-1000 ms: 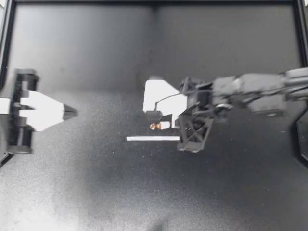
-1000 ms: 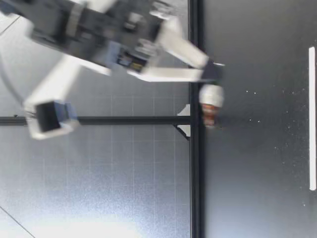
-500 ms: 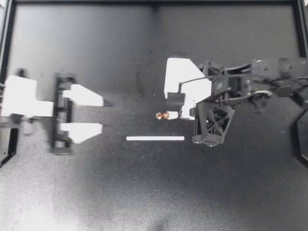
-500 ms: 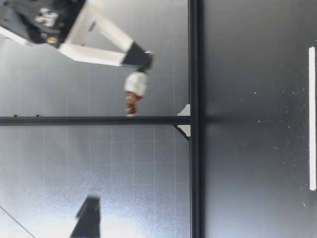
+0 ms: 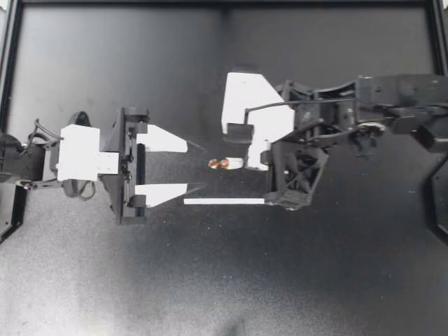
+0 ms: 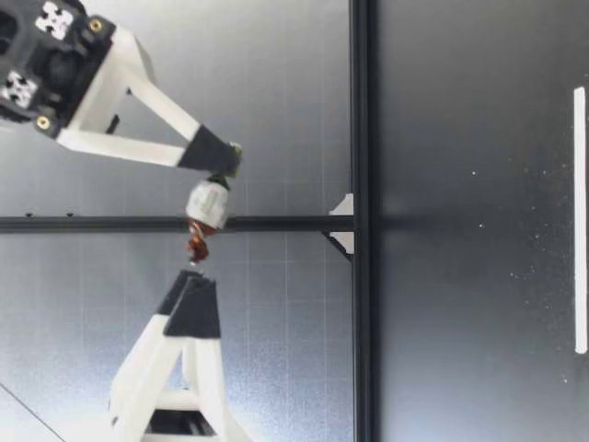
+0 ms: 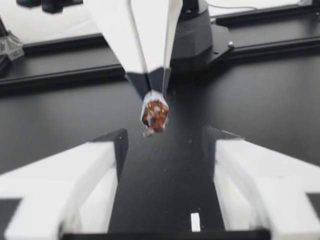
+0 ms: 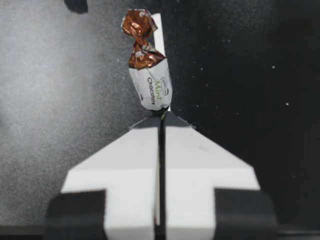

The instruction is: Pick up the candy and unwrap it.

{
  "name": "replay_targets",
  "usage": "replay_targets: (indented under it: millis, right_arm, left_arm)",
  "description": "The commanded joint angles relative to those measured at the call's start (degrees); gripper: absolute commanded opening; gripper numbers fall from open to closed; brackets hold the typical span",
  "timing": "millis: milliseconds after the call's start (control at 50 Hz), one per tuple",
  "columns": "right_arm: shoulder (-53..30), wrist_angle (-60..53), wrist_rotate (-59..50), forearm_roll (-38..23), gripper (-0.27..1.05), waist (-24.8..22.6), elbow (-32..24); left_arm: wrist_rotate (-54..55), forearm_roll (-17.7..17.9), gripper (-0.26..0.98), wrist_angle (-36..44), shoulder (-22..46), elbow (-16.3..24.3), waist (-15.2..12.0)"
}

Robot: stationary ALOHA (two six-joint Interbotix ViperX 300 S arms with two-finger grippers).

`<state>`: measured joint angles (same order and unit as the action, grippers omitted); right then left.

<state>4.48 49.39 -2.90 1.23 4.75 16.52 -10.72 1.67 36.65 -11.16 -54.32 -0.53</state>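
The right gripper is seen over the middle of the table, well clear of every edge. Its fingers are pressed together, and one end of the candy is pinched between their tips. In the right wrist view the white body of the candy is seen projecting straight ahead of the closed tips, with the brown twisted end farthest from them.

In the low view the candy is held well above the table surface, below the dark tips of the right gripper.

The left gripper is reached in from the left edge and faces the candy. Its fingers are spread wide and nothing is gripped. In the left wrist view the candy is seen ahead of the gap between the fingers, not yet inside it. In the low view the brown twist is seen just beside the left gripper's tips, with a small gap between them.

A white strip lies flat on the table near its middle, beside the candy as seen in the top view.
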Motion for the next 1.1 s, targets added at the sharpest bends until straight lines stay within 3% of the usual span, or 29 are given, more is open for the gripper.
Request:
replay_targets:
  millis: [0, 380, 480, 780, 1080]
  right_arm:
    - [0.2, -0.2, 0.1, 0.3, -0.18, -0.3, -1.8]
    - [-0.9, -0.2, 0.1, 0.4, -0.18, -0.3, -3.0]
    - [-1.0, -0.2, 0.1, 0.7, -0.18, -0.4, -3.1]
    - [-1.0, -0.2, 0.1, 0.9, -0.18, -0.7, -3.3]
    - [-0.3, -0.2, -0.1, 1.0, -0.18, -1.1, -1.6]
  left_arm:
    - [-0.2, 0.1, 0.51, 0.7, -0.3, 1.3, -0.1]
    - [0.2, 0.1, 0.44, 0.4, 0.5, 2.0, -0.1]
    - [0.3, 0.2, 0.35, 0.3, 0.6, 2.1, -0.1]
    - [-0.1, 2.2, -0.11, -1.3, 0.4, 2.0, -0.7]
    - [0.4, 2.3, -0.14, -1.0, -1.9, -0.1, -0.8]
